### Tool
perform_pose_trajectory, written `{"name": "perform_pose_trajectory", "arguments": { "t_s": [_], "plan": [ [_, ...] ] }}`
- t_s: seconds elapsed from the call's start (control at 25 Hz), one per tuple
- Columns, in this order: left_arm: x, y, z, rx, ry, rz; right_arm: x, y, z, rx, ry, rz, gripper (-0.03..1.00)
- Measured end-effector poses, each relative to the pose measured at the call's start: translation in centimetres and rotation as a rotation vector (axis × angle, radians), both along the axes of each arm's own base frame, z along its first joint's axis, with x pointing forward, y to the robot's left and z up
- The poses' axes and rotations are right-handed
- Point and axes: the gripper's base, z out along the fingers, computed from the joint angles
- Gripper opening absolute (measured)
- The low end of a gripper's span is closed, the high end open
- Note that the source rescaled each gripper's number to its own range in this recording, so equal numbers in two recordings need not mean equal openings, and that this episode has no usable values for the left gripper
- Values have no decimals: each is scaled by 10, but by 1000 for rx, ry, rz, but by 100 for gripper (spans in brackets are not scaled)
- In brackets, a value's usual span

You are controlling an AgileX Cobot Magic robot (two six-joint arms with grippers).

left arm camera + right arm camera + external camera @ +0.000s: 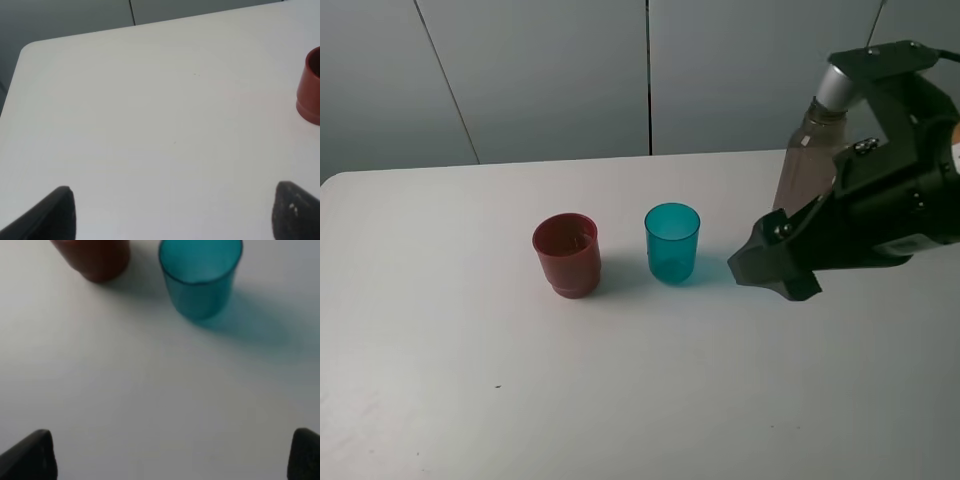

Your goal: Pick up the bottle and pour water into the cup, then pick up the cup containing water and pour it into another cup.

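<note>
Right gripper (772, 268): nearest thing in the high view, black, hanging over the desk just right of the teal cup; jaws spread wide, nothing between them, touching nothing.
Right gripper fingertips (30, 452): in the right wrist view the two dark tips sit at opposite edges, with bare desk between them and the two cups beyond.
Left gripper (175, 212): seen only in its own wrist view; jaws wide apart, empty, over a bare part of the desk.
Desk (470, 390): white, plain, carrying all three vessels.
Teal cup (672, 242): translucent, upright near the middle of the desk, just right of the red cup and apart from it; whether it holds water I cannot tell.
Red cup (567, 255): opaque dark red, upright, stepped at the base, standing left of the teal cup; its edge also shows in the left wrist view.
Bottle (807, 160): smoky grey-brown, upright at the far right, partly hidden behind the right arm; no jaws on it.
</note>
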Motion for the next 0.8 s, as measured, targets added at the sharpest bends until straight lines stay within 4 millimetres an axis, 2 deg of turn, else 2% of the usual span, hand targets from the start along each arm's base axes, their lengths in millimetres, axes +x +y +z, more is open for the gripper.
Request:
{"name": "perform_pose_trajectory", "arguments": {
  "t_s": [0.32,0.48,0.8],
  "plan": [
    [0,0,0,0,0,0,-29,-62,23,-66,44,-258,100],
    [0,0,0,0,0,0,-49,-91,33,-83,5,-391,100],
    [0,0,0,0,0,0,-108,-118,53,20,-246,-427,100]
  ]
}}
